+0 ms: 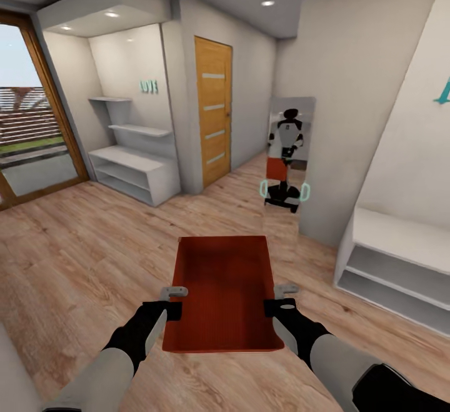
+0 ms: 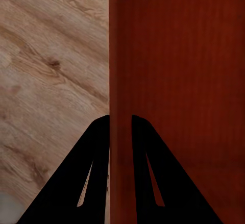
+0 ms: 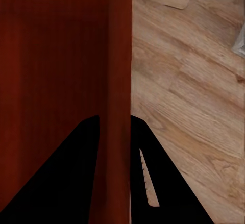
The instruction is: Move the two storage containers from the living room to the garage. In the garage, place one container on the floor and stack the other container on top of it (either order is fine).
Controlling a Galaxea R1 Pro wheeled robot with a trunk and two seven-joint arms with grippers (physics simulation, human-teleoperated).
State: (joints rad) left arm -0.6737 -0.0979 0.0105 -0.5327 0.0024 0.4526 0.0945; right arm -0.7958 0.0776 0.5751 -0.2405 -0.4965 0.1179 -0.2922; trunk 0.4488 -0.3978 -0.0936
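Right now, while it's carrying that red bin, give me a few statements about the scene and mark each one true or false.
1. Both grippers, left gripper and right gripper, clamp opposite side walls of the red bin. True.
2. The bin rests on the wood floor. False: it is held above the floor between the arms.
3. The wooden door ahead is shut. True.
4. A mirror ahead reflects the robot with the bin. True.
5. The bin holds a stack of books. False: it is empty.
6. The left fingers sit both outside the wall. False: they straddle it.
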